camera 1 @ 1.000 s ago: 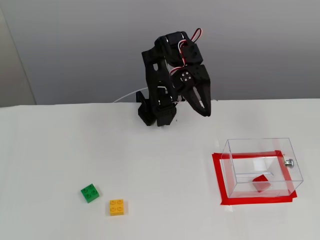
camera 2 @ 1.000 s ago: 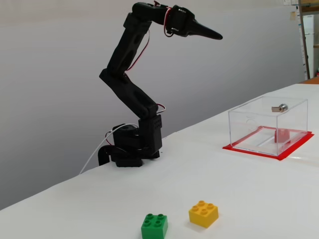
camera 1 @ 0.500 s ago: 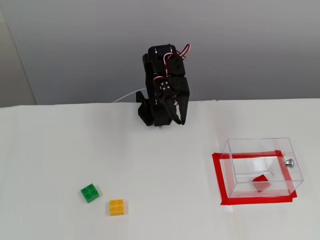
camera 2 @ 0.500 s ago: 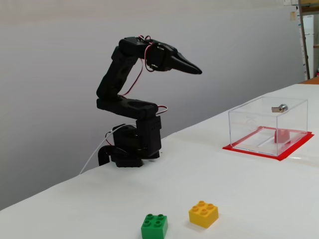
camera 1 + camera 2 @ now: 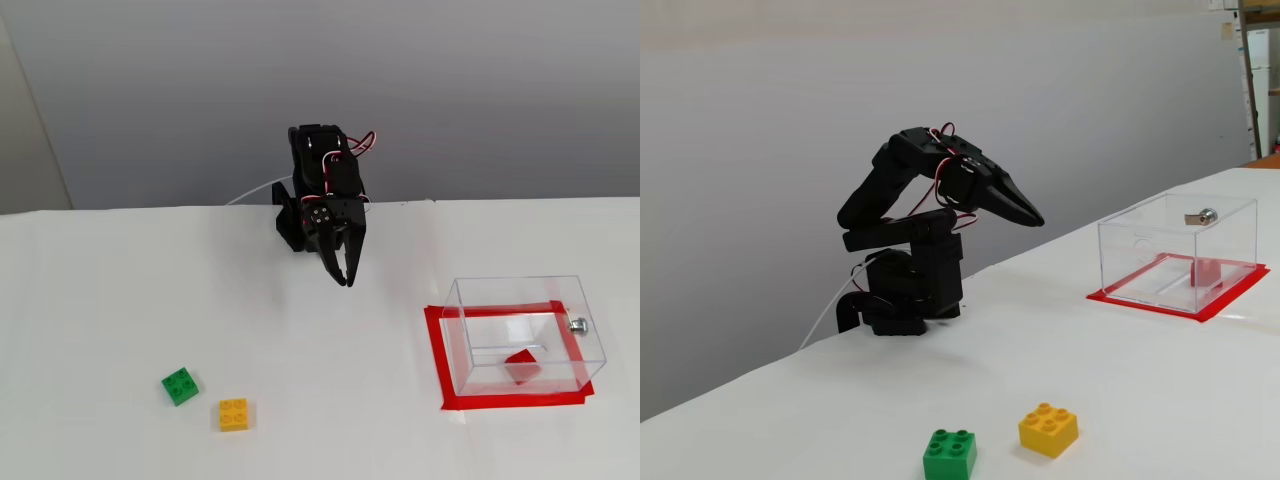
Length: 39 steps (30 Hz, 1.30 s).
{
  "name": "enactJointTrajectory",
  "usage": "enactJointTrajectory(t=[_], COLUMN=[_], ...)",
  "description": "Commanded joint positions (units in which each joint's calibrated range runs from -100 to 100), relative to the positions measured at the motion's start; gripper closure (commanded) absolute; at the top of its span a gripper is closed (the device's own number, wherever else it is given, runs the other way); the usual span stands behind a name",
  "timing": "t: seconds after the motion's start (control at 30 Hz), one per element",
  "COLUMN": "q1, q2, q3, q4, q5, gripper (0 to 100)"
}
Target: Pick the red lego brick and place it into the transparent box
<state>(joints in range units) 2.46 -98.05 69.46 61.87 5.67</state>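
Note:
The red lego brick [image 5: 521, 366] lies inside the transparent box [image 5: 462, 318], near its front right part; through the clear wall it looks pale red [image 5: 1207, 272]. The box [image 5: 1137, 243] stands on the right of the table with a silver knob on one side. My black gripper [image 5: 343, 277] hangs folded in close to the arm's base, well left of the box and above the table. Its fingers point down and forward [image 5: 1035, 216], shut with nothing between them.
A green brick [image 5: 180, 386] and a yellow brick [image 5: 234, 414] sit side by side at the front left of the white table. A red tape frame [image 5: 438, 368] outlines the box. The arm's base [image 5: 296, 226] stands at the back.
The arm has folded down and back towards its base, swinging the gripper left, away from the box, and lower. The red brick stays in the box.

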Motion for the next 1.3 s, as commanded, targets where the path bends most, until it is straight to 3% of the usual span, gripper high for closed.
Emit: enactJointTrajectory(t=[0.0,0.53,0.87,1.27], q1=[1.7,7.3,7.0,5.3], q2=[-1.9,-1.8,-1.9,-1.9], q3=[3.4,27.8,29.4,23.1], q4=[-2.4,-16.2,-8.1,11.8], q5=[0.3,0.3,-0.3,-1.5], gripper=[98,98,98,98])
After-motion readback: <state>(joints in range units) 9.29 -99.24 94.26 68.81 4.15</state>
